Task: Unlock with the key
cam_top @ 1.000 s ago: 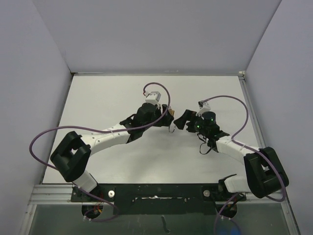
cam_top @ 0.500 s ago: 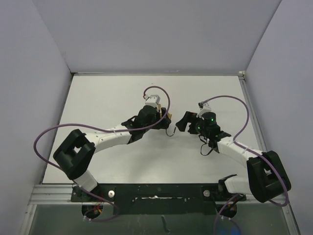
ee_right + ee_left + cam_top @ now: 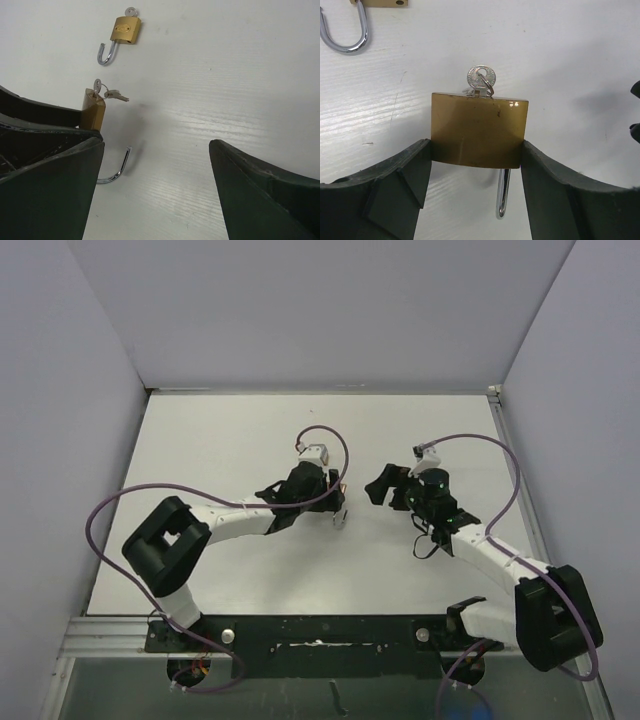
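Left pincer [image 3: 475,152] clamped on brass padlock [image 3: 477,127], dead centre of left wrist frame; key [image 3: 481,78] seated in keyhole at top; shackle [image 3: 503,195] looks swung free below, so unlock seems done; right pincer [image 3: 156,147] gapes wide, empty; likely left: set padlock down, release; second padlock [image 3: 125,30] on surface [image 3: 225,60], upper left.

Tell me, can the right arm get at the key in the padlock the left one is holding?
Probably yes. The right gripper is open, with bare table between it and the key, which sticks out of the padlock beyond the left gripper.
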Robot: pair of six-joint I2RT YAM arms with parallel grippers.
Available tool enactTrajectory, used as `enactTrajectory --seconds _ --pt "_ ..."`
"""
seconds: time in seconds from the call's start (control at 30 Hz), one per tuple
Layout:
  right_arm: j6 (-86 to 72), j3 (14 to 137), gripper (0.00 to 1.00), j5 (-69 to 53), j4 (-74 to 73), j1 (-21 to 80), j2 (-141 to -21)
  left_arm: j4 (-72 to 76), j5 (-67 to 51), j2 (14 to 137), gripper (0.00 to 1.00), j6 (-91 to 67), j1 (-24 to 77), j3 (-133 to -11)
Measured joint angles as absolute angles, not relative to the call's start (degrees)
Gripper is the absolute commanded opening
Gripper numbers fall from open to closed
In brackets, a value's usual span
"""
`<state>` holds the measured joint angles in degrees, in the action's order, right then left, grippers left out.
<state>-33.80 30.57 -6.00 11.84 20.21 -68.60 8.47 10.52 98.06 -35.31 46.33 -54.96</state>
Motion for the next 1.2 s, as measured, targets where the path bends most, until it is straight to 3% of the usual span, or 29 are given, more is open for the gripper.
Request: enactTrajectory --seconds 0.7,0.9,0.93,1.2 --pt "-32.77 30.57 0.91 -5.67 7.2 18.31 -61.49 2.66 16.47 106.48 0.01 -32.05 46.33 -60.01" --pt "-31.79 30.57 0.97 -5.15 5.54 18.26 -60.03 1.87 16.73 108.36 0.77 -30.33 46.28 -61.8" --pt "-31.68 30.57 0.99 -4.97 5.28 18.09 -59.75 1.85 16.75 108.36 0.95 -30.13 46.28 -61.8" --pt "-31.05 31.05 0.98 -1.41 0.97 17.96 -58.54 1.28 18.31 106.69 0.98 -29.28 45.98 -61.69"
